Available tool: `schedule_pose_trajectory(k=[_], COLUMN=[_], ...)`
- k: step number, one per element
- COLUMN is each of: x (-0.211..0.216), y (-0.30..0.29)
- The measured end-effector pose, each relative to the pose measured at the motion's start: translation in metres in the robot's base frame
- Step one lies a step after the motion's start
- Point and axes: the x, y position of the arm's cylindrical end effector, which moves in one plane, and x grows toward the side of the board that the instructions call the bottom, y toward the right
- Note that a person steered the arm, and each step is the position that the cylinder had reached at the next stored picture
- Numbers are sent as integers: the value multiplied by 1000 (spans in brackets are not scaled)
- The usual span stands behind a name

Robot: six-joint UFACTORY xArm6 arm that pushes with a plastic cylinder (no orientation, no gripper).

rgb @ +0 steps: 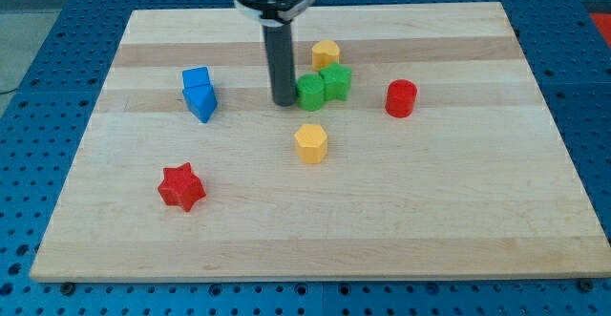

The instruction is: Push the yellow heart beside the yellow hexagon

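Two yellow blocks lie near the board's middle. One yellow block [326,53], which looks like the heart, sits toward the view's top, just above the green pair. The other yellow block [311,143], which looks like the hexagon, lies lower, below the green pair. Their shapes are plain to make out. My tip [284,101] is down on the board, right against the left side of a green block [310,93]. It is left of and between the two yellow blocks and touches neither.
A second green block [335,81] touches the first on its right. A red block [401,98] lies to the right. Two blue blocks [200,94] sit together at the left. A red star [181,186] lies at the lower left.
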Motion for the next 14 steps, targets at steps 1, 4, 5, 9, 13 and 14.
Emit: schedule_pose_trajectory(k=[1,4,5,9,13,14], x=[-8,-36,-103,-108,-98,-87], y=[28,-18,-14,66,72,60])
